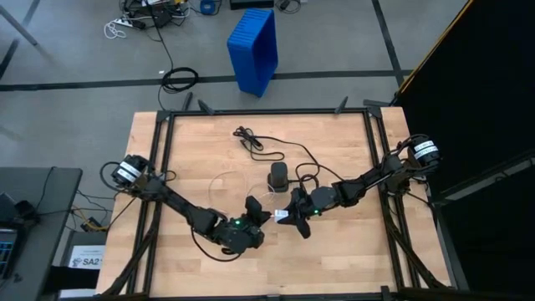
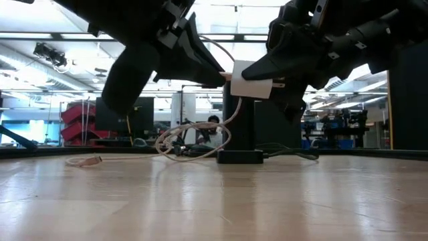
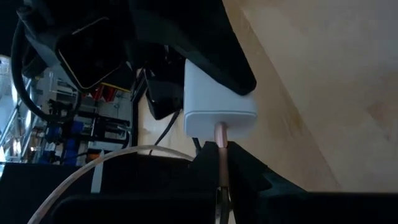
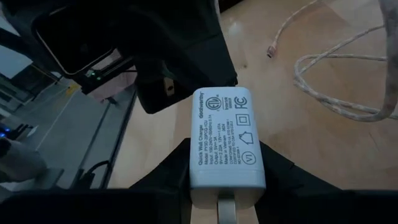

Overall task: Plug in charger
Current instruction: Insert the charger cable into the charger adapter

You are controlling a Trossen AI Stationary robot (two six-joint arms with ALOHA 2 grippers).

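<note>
Jaws first: at the right jaws, a narrow hold on the charger (image 4: 227, 138), one dark finger on each long side, printed label face up toward the wrist camera. At the left jaws, a close grip on the cable (image 3: 221, 155) just behind its plug, with that plug seated in the end of the charger (image 3: 219, 102). Held in the air above the bench (image 1: 351, 259), between the two arms near the middle (image 1: 282, 216), not touching the wood. Seen from the low view as a white body (image 2: 253, 86) with metal prongs at the end that points away from the left jaws. Behind it on the bench, a black upright block (image 2: 241, 127) on a flat base, standing near the centre (image 1: 277, 177) and apart from the charger. Beside the block, the slack of the cable in a loose loop (image 2: 190, 140) on the wood, also visible from above (image 1: 226, 180) and from the right wrist (image 4: 348, 81), with its free end lying flat farther out (image 2: 90, 161). From the block toward the far edge, a thin black cord (image 1: 247, 138) in small coils. On the floor beyond the bench, a blue bin (image 1: 253, 48).
</note>
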